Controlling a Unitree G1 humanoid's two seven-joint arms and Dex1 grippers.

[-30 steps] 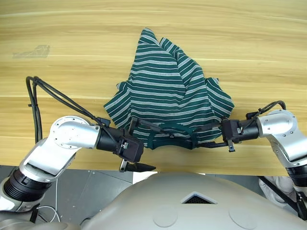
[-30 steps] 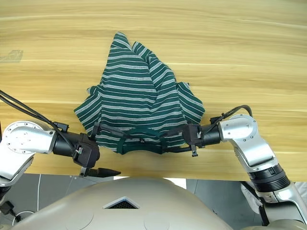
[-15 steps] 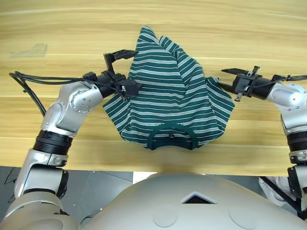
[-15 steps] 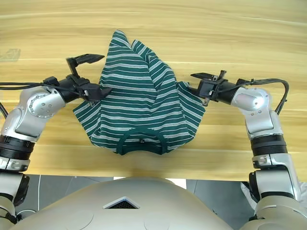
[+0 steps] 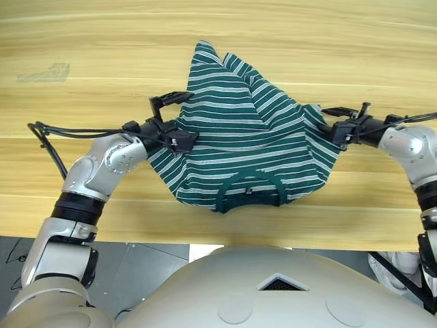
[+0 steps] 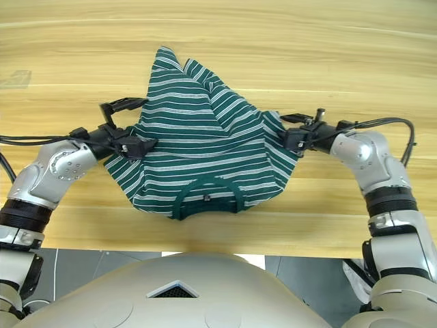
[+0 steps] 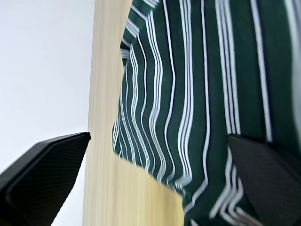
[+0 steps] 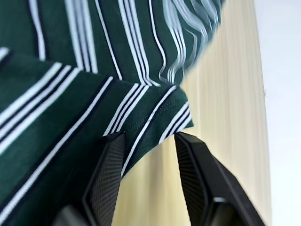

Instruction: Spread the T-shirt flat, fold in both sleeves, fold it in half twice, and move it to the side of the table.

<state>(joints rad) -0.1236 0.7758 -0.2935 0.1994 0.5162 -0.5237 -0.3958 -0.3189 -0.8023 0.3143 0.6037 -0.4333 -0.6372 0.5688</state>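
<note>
A dark green T-shirt with white stripes (image 5: 239, 130) lies bunched on the wooden table (image 5: 102, 41), its collar (image 5: 249, 191) towards the near edge. My left gripper (image 5: 179, 119) is at the shirt's left edge. It stands open, with the fabric edge between its widely spread fingers (image 7: 47, 160). My right gripper (image 5: 326, 119) is at the shirt's right sleeve (image 8: 155, 113). It is part open at the sleeve hem, which runs between its two fingers (image 8: 108, 169).
Bare table top lies on every side of the shirt. The near table edge (image 5: 136, 239) runs just below the collar. A faint grey mark (image 5: 44, 72) sits far left on the wood.
Both arms swung up from the collar to the shirt's sides, and the right gripper stayed part open. The shirt now lies wider and has shifted slightly right.
</note>
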